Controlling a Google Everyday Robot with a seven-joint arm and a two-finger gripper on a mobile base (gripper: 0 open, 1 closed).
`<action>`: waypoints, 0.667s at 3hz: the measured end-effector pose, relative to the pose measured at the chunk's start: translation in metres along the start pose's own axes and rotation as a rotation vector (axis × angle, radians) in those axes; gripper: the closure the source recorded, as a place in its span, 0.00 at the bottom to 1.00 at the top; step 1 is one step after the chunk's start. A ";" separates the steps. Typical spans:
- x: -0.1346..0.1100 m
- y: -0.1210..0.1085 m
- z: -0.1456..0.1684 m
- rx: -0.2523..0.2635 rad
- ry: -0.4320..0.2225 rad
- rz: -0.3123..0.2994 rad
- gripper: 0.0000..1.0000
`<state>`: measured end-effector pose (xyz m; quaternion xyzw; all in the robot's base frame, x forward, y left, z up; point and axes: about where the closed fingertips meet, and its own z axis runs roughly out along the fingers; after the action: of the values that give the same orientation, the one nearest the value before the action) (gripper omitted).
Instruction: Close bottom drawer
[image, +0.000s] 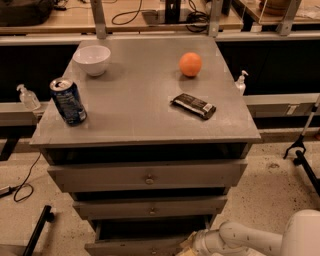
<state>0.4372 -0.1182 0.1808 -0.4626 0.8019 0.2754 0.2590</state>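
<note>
Our gripper (187, 245) is sitting low at the right end of the pulled-out bottom drawer (130, 247); we are not managing to tell its state.

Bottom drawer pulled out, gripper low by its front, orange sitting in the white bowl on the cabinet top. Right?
One error: the orange is not in the white bowl; it lies on the bare cabinet top, apart from it, toward the right rear, as the camera view shows. The bottom drawer is pulled out, and the gripper is low by its front's right end.
</note>
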 end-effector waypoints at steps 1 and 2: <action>0.005 0.011 -0.001 0.000 0.000 0.000 0.00; 0.005 0.011 -0.001 0.000 0.000 0.000 0.00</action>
<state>0.4252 -0.1174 0.1807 -0.4626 0.8019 0.2754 0.2589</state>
